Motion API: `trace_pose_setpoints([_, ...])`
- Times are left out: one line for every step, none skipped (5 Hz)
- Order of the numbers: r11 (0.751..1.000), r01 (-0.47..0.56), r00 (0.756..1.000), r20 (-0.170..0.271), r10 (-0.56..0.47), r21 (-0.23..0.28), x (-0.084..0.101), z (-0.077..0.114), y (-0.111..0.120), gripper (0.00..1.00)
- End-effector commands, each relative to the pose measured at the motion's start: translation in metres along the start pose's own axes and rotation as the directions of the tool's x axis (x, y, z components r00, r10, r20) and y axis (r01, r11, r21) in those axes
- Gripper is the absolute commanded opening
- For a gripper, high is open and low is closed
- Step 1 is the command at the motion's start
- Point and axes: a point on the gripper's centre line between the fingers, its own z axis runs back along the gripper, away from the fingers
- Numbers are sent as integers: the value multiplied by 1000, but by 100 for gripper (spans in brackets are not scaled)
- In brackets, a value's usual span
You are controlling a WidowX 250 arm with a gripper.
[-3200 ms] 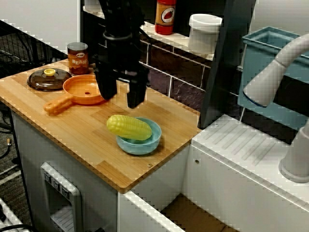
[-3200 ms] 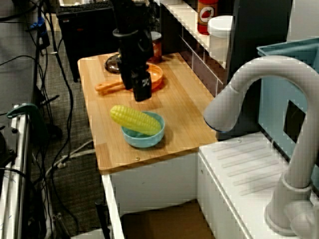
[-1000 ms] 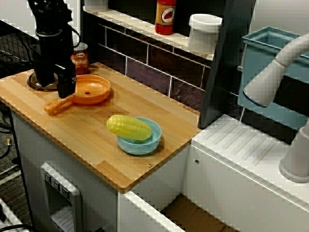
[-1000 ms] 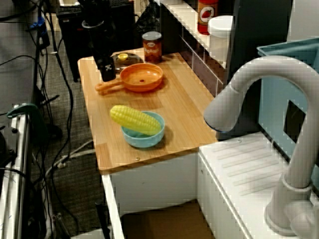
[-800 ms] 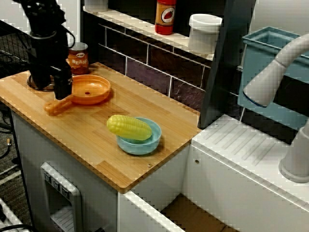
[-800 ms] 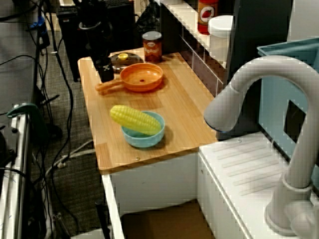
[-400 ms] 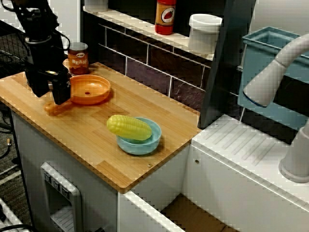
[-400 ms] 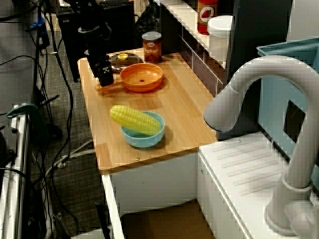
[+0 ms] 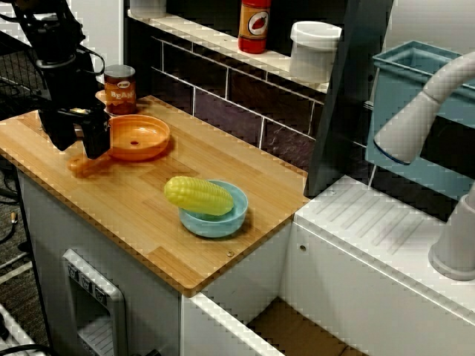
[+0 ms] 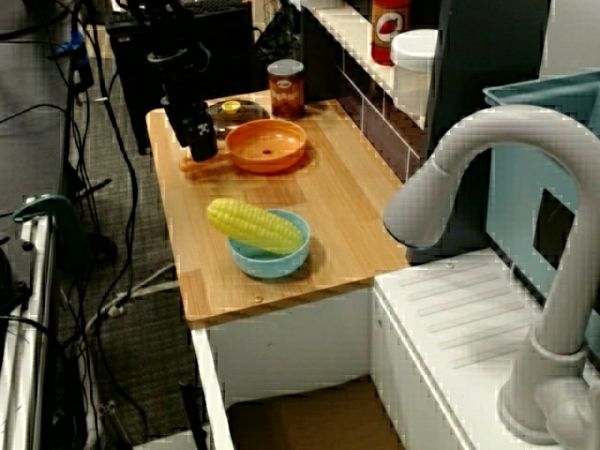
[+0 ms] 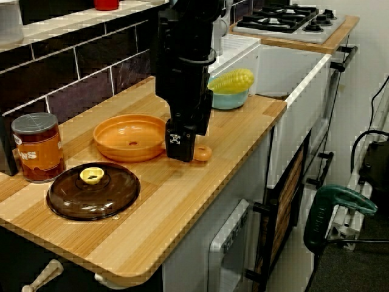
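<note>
— Front view first: where is the gripper [image 9: 76, 145] hanging?
— It is hovering low at the left end of the wooden countertop [image 9: 148, 215], right over the handle [image 9: 80, 165] of the orange frying pan [image 9: 141, 138]. Its two black fingers [image 9: 96, 141] are pointing down with a clear gap showing between them, so the jaws are standing apart.
— Are they pinching the handle?
— No. In the view toward the stove, one finger is covering the middle of the handle, and only the handle's round tip is peeking out beside it.
— And the pan itself?
— It is sitting flat on the wood, just right of the gripper in the front view, its handle pointing toward the counter's front-left corner.
— What is lying around it?
— A brown lid [image 11: 92, 192] with a yellow knob [image 11: 92, 176] is resting just beside the pan, and a labelled can [image 9: 119, 87] is standing near the tiled wall [image 9: 223, 89] behind both. Well apart, toward the counter's right end, a corn cob [image 9: 197, 195] is lying across a light blue bowl [image 9: 234, 213].
— And higher up?
— A red bottle [image 9: 254, 26] and a white container [image 9: 315, 52] are standing on the shelf [image 9: 200, 33].
</note>
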Motion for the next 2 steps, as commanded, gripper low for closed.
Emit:
trace_pose_setpoints([1000, -2, 999, 33, 2, 8, -2, 6, 6, 100])
trace_pose_setpoints([1000, 5, 999, 35, -6, 12, -3, 4, 4, 100])
